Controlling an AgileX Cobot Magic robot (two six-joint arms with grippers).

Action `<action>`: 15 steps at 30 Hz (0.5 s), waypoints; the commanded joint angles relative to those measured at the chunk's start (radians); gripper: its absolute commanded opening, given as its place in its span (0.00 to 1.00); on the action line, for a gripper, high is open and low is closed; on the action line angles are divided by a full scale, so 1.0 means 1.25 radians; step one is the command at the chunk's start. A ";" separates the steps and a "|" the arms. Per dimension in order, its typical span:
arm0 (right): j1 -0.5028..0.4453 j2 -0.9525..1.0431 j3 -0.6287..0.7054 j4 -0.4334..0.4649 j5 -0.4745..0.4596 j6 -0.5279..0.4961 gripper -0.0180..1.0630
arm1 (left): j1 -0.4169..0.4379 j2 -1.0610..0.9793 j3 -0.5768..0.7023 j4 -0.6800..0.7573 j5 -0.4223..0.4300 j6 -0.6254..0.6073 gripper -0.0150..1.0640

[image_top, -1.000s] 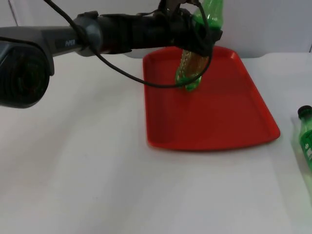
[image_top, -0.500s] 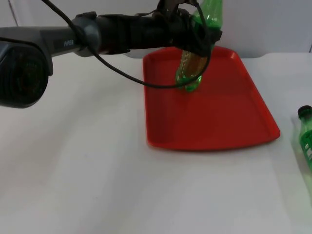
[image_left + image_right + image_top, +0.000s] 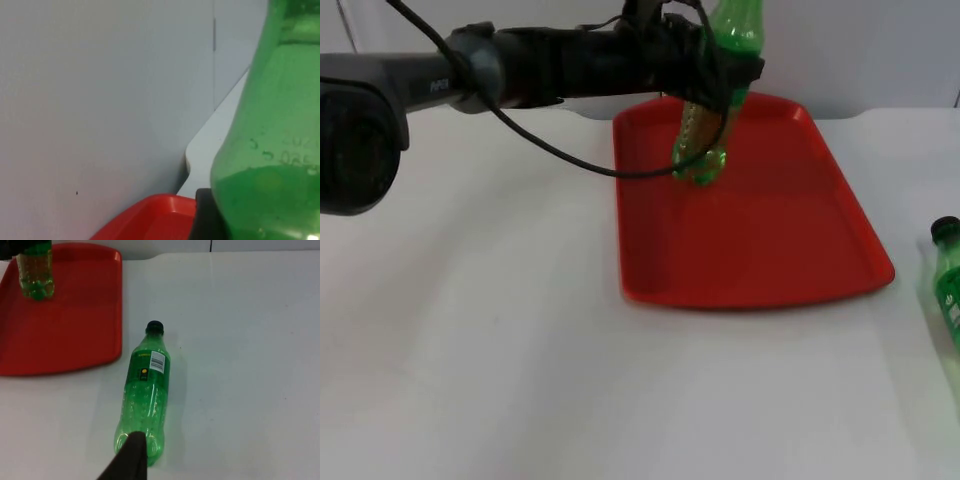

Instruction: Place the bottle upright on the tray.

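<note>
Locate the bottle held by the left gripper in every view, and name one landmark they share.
Top view: held bottle at the red tray's far end, in the left gripper.
Left wrist view: bottle close up beside the tray corner.
Right wrist view: bottle on the tray.
Shared landmark: the tray.

bottle (image 3: 705,120) top cut off at top view's upper edge, its midsection hidden behind left gripper (image 3: 715,75), finger state not visible, second bottle (image 3: 948,280) cut by right edge, only neck and shoulder visible
</note>
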State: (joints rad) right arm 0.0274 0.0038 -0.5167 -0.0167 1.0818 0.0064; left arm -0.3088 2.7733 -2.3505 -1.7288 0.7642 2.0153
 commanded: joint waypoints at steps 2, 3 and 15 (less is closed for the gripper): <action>-0.003 -0.003 0.000 -0.005 -0.003 0.000 0.99 | 0.017 0.000 -0.006 -0.007 0.062 -0.008 0.52; -0.003 -0.003 0.000 -0.005 -0.003 0.000 0.99 | 0.019 0.000 -0.006 -0.002 0.075 -0.008 0.52; -0.003 -0.003 0.000 -0.007 -0.003 -0.005 0.99 | 0.040 0.000 -0.006 0.044 0.140 -0.014 0.52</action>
State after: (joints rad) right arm 0.0274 0.0038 -0.5167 -0.0167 1.0818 0.0000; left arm -0.2599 2.7739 -2.3505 -1.6878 0.9175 2.0043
